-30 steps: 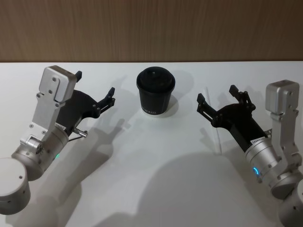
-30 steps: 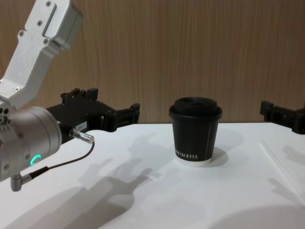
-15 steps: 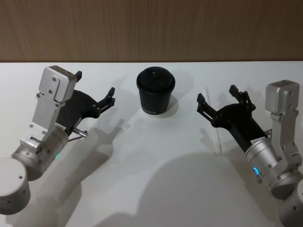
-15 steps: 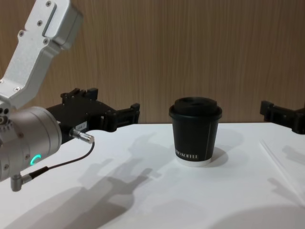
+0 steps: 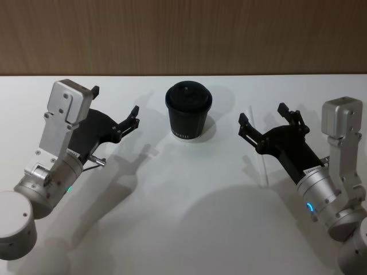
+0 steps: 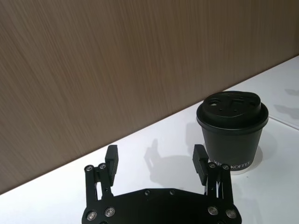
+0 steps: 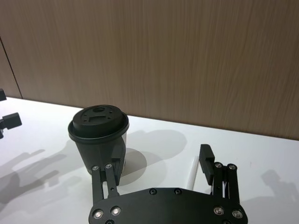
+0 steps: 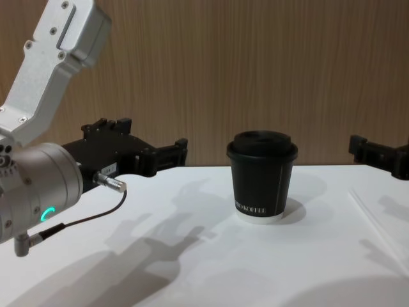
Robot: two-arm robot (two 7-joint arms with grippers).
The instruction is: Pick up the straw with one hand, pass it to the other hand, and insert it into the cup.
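Note:
The black lidded cup (image 5: pixel 189 112) stands upright at the middle back of the white table (image 5: pixel 183 217). To its right the white straw (image 5: pixel 264 169) lies flat on the table, running front to back. My right gripper (image 5: pixel 262 114) hovers open just above the straw's far part, with nothing between its fingers. In the right wrist view the straw (image 7: pixel 191 171) lies under that gripper (image 7: pixel 159 163), by its right finger, and the cup (image 7: pixel 99 135) is beyond. My left gripper (image 5: pixel 114 102) hangs open and empty left of the cup. The chest view has the cup (image 8: pixel 262 182) and the straw (image 8: pixel 377 224).
A wooden wall (image 5: pixel 183 34) runs along the table's back edge. The left arm's silver wrist and black cable (image 8: pixel 77 220) fill the near left in the chest view. Bare table lies in front of the cup and between the arms.

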